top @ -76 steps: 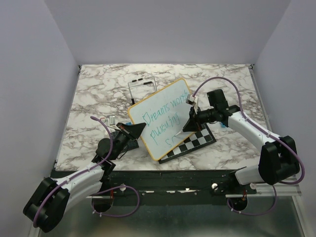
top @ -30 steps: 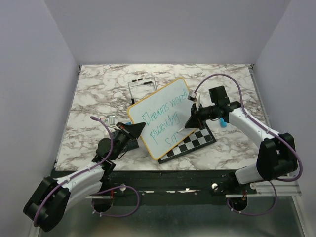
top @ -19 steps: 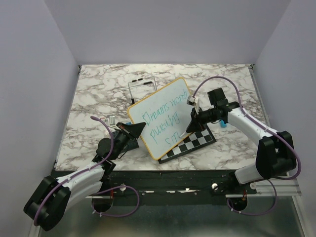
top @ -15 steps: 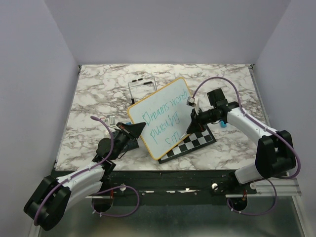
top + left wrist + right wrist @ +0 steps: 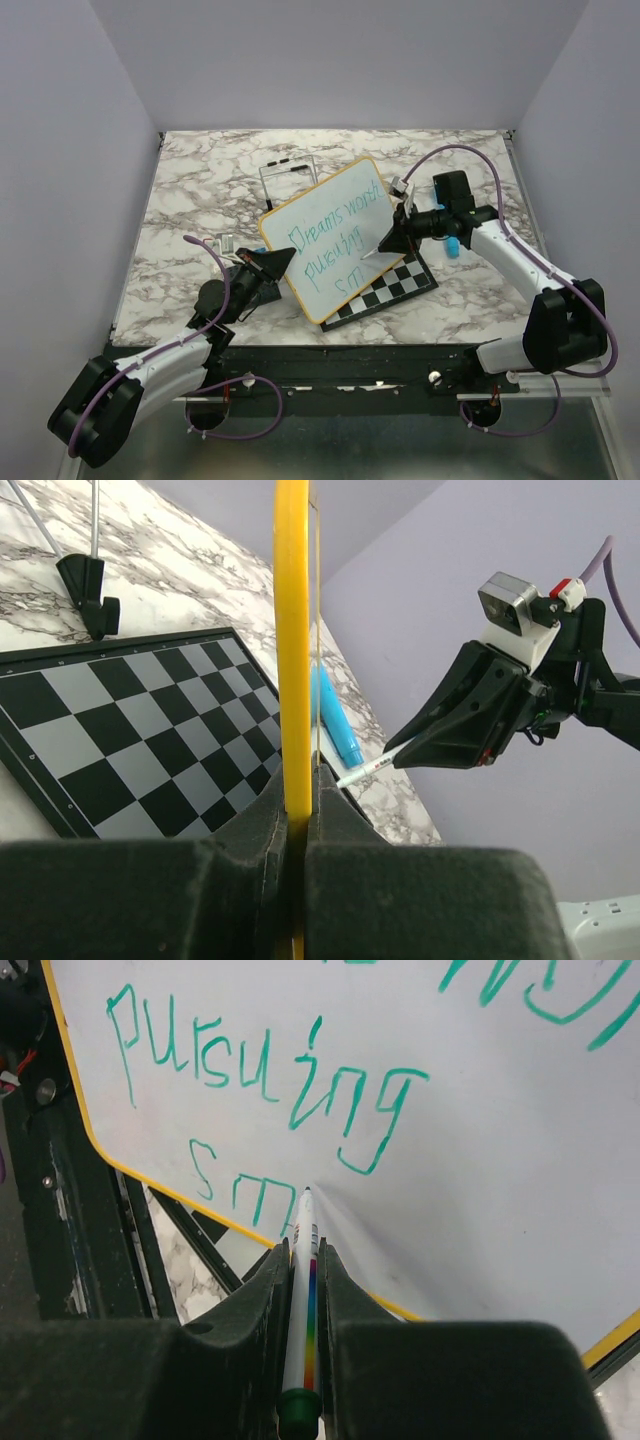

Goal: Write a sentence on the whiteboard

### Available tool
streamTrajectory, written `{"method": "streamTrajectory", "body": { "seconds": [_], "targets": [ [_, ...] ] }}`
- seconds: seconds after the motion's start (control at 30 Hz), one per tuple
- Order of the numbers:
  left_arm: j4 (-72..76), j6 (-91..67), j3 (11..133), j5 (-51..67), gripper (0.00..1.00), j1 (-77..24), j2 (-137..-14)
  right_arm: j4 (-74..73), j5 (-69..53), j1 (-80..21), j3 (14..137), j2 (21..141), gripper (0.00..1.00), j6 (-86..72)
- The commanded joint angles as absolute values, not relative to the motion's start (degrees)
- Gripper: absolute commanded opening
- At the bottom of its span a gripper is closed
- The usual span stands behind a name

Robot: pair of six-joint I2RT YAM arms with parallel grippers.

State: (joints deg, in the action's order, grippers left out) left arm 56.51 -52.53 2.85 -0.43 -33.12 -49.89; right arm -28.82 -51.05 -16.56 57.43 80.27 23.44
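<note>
Grey-veined marble table [image 5: 200,190] bearing the whiteboard [image 5: 345,225], a glossy rounded rectangle with a thin yellow frame, tilted over a matte checkered chessboard [image 5: 395,285]. Left gripper [image 5: 280,262] has its jaws pinching the frame's near-left edge; right gripper [image 5: 392,240] has its jaws pinching a slim white marker [image 5: 303,1250]. The marker tip is just off the board beside the teal handwritten sentence [image 5: 270,1070], whose third line reads "sm".

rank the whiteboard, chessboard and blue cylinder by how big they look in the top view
1. whiteboard, clearly largest
2. chessboard; only the part not hidden under the whiteboard shows, so its full size is unsure
3. blue cylinder, smallest by far
</note>
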Motion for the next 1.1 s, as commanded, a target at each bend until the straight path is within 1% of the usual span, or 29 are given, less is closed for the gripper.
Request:
{"method": "streamTrajectory", "body": {
  "seconds": [0.0,0.23,0.47,0.8,1.07],
  "targets": [
    [60.91,-51.50,1.85,-0.35,0.00,-33.31,-48.69,-22.60,-50.28,-16.26,56.78,79.37,0.01,19.96],
    [61.35,-51.50,2.02,-0.18,0.00,-33.22,-49.22,-19.86,-48.52,-16.26,56.42,81.03,0.01,17.67],
    [61.17,-51.42,2.20,-0.18,0.00,-33.31,-49.13,-23.02,-47.46,-16.17,56.34,82.53,0.01,19.86],
    [61.17,-51.33,2.20,-0.26,0.00,-33.31,-49.22,-24.96,-51.50,-16.26,54.41,77.70,0.00,21.36],
    [61.96,-51.50,2.20,-0.18,0.00,-33.31,-49.75,-26.02,-51.94,-16.26,54.67,80.95,0.01,21.97]
  ]
}}
